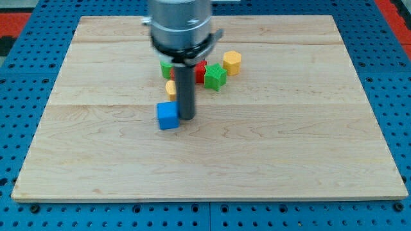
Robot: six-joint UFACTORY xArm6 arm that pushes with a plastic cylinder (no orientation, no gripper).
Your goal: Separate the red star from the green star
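Observation:
The red star (201,70) sits near the view's top centre, mostly hidden behind my rod, touching the green star (215,77) on its right. My tip (187,117) rests on the board below them, right beside the blue cube (167,116) on its left. A green block (166,68) peeks out left of the rod, its shape unclear. A yellow block (171,88) is partly hidden just below it.
A yellow hexagonal block (232,62) lies right of the green star. The wooden board (308,141) is bordered by a blue pegboard surface (398,96) on all sides. The arm's grey housing (180,25) hangs over the top centre.

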